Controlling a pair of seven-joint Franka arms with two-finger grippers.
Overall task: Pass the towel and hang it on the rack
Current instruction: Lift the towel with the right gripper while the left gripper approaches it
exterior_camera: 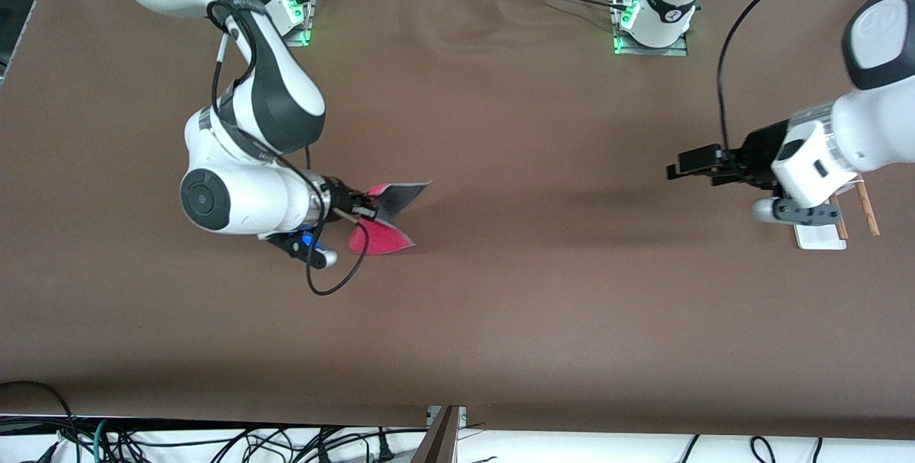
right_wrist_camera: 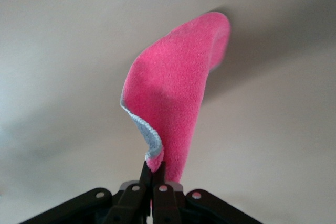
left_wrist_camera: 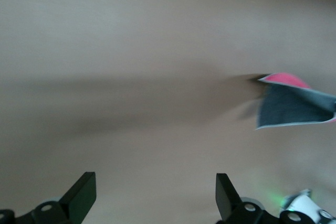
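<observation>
My right gripper (exterior_camera: 373, 208) is shut on a corner of the pink-red towel (exterior_camera: 386, 237), high over the table toward the right arm's end. The towel hangs from the pinch, with its grey underside (exterior_camera: 402, 195) turned up and a pink fold clear of the table. In the right wrist view the towel (right_wrist_camera: 170, 98) rises from the closed fingertips (right_wrist_camera: 153, 167). My left gripper (exterior_camera: 675, 168) is open and empty, held in the air beside the rack (exterior_camera: 822, 234), whose wooden rods (exterior_camera: 868, 207) show past the left arm. The left wrist view shows its spread fingers (left_wrist_camera: 84, 192) and the towel (left_wrist_camera: 294, 106) in the distance.
The brown table (exterior_camera: 500, 306) spreads between the two arms. A black cable (exterior_camera: 336, 284) loops under the right wrist. More cables lie past the table's front edge (exterior_camera: 214, 441).
</observation>
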